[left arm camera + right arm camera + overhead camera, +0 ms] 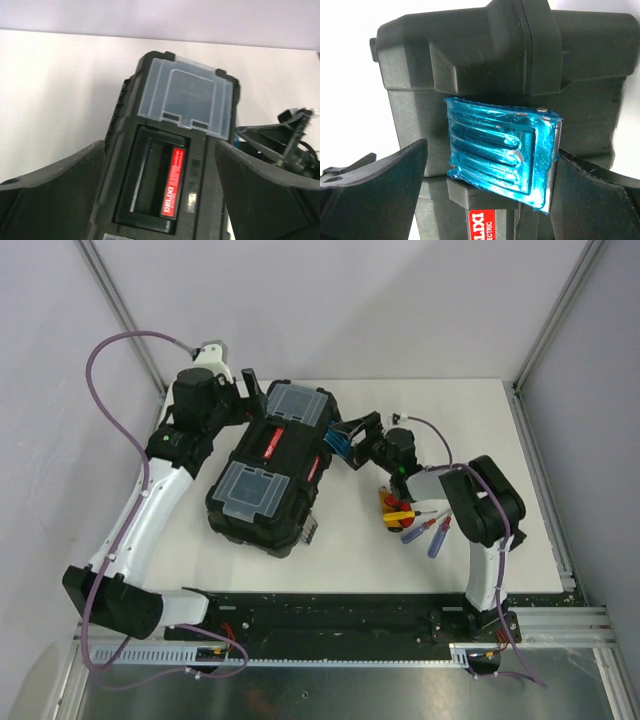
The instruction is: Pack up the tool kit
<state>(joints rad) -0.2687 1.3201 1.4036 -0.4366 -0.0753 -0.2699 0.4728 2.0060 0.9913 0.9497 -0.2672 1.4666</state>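
Inspector: Location of toolbox [268, 470]?

Operator: Lying diagonally on the white bench [480, 410], left of centre, lid side up. Two clear lid compartments [187, 97] on top, red-marked handle [173, 180] recessed between them. Screwdrivers [410, 520] loose on the bench to the right of the toolbox, apart from it, near the elbow of the right arm [485, 505]; red, yellow and blue handles visible.

Inspector: Pose of left arm [150, 510]?

Operator: Based at the near left corner. Lower link laid flat toward the left edge, next link sloping up and away along that edge, wrist turned right toward the far end of the toolbox. Left claw [250, 390] poised at that far end, camera looking down the lid. Fingers [50, 195] spread wide, one on each side of the toolbox in the wrist view. Contact with the toolbox: cannot tell.

Inspector: Pose of right arm?

Operator: Based at the near right. Elbow raised and folded sharply, forearm running left and away to the right-hand side wall of the toolbox. Right claw [345, 435] levelled at a blue latch [502, 150] on that wall. Fingers [375, 195] spread, latch between them; one finger just beside the latch's metal edge, the other apart from it. Nothing pinched.
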